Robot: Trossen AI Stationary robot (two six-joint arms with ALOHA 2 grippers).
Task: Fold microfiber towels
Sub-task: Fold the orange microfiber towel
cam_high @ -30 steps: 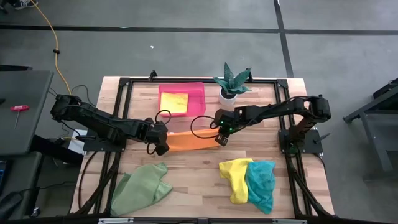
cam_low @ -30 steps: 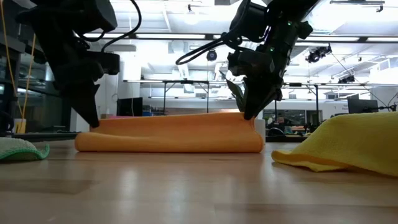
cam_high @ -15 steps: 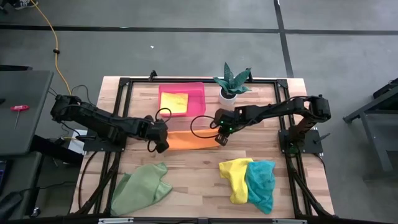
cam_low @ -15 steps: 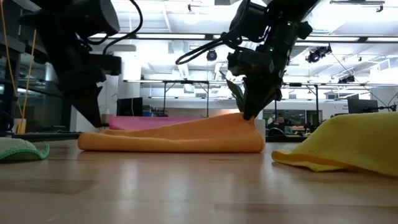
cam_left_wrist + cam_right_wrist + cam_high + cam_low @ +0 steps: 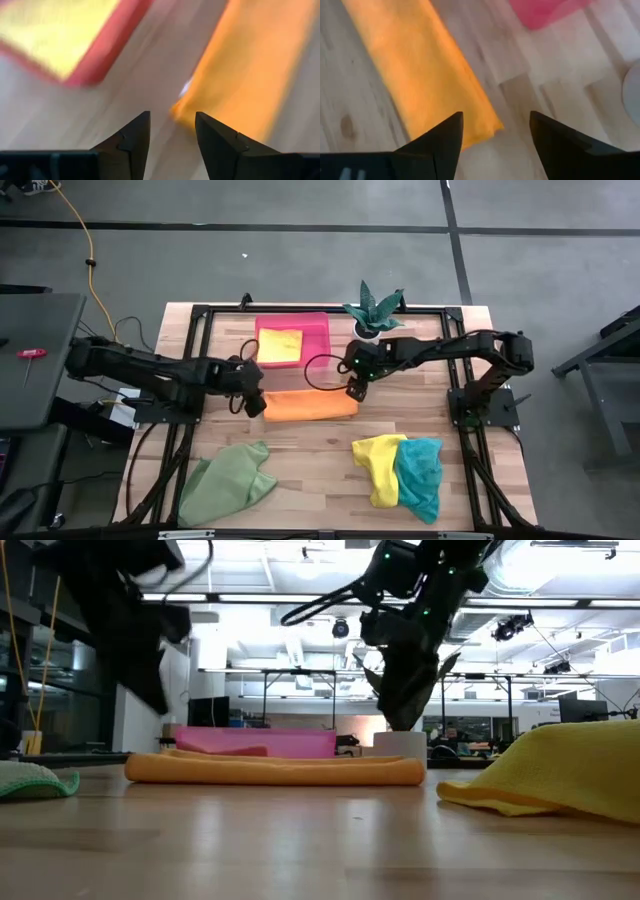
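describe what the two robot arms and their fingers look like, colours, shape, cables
Both arms are dark, nearly black, built of jointed segments. The left arm and right arm each carry a thin black cable looping near the wrist. The left gripper and right gripper each end in two dark fingers that taper to blunt wedge points. A small green light glows on the right wrist.

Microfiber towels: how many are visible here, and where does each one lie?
5. Folded yellow towel in the pink tray; orange towel folded mid-table; light green towel front left; crumpled yellow towel and teal towel touching front right. None seems hidden.
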